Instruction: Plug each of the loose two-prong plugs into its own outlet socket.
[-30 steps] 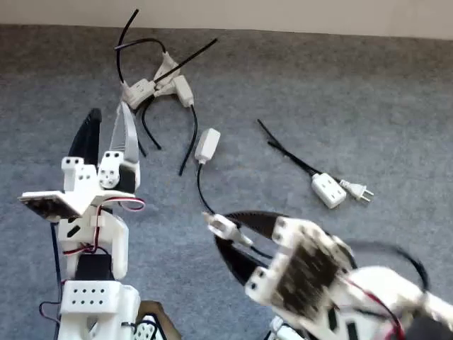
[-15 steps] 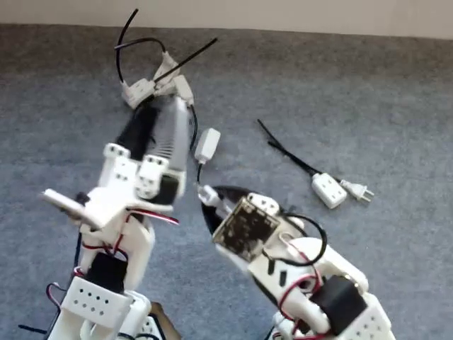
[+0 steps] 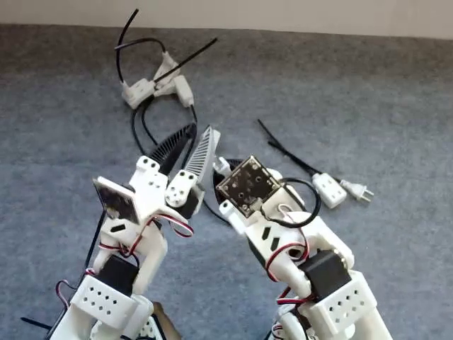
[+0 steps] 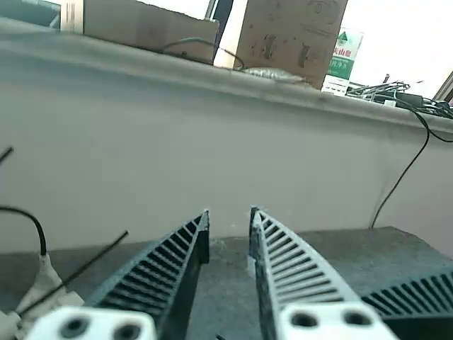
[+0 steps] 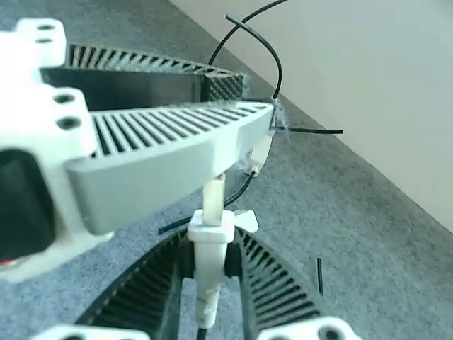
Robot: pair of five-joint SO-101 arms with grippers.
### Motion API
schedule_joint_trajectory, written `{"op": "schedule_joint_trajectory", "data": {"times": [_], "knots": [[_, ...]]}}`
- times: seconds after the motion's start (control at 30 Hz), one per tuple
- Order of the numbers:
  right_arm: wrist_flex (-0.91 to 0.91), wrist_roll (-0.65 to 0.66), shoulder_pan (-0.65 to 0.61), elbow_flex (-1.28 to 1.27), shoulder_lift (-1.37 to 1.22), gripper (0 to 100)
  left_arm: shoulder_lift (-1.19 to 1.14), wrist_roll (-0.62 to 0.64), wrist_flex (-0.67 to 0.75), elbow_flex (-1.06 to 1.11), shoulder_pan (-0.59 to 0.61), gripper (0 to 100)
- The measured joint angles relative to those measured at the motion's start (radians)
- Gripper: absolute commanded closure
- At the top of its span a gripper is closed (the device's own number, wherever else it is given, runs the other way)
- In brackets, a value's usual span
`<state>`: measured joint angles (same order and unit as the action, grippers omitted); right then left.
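One two-prong plug [image 5: 210,227] gripped, prongs leading

Right gripper [image 5: 212,248] clamps it by the body above the grey carpet [image 3: 368,85], leaving the prongs free for insertion; left gripper [image 4: 229,212], jaws narrowly apart and empty, sits just beside, probably to help with the joining.

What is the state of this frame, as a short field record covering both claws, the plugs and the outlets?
left claw: open, nothing between its fingers; crosses just in front of the held plug
right claw: shut on a white two-prong plug, prongs pointing away from the wrist, in no socket
far cluster: white connectors with black cords, lying untouched
white socket block: on the grey carpet, apart from both arms
second plug: at that block's end, prongs facing away
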<state>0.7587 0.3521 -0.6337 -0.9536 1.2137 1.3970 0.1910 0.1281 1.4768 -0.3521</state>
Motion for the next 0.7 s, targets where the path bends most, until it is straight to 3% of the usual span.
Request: {"op": "schedule_joint_trajectory", "data": {"times": [0.13,0.43,0.7], "knots": [[0.043,0.0,-0.058,0.037,-0.021,99.1,0.011,-0.118,0.038,0.034,0.0,88],[0.213,0.002,-0.078,0.187,-0.025,99.1,0.012,-0.149,0.054,0.089,-0.066,88],[0.341,0.002,-0.078,0.344,-0.023,99.1,0.014,-0.311,0.055,0.143,-0.066,88]]}}
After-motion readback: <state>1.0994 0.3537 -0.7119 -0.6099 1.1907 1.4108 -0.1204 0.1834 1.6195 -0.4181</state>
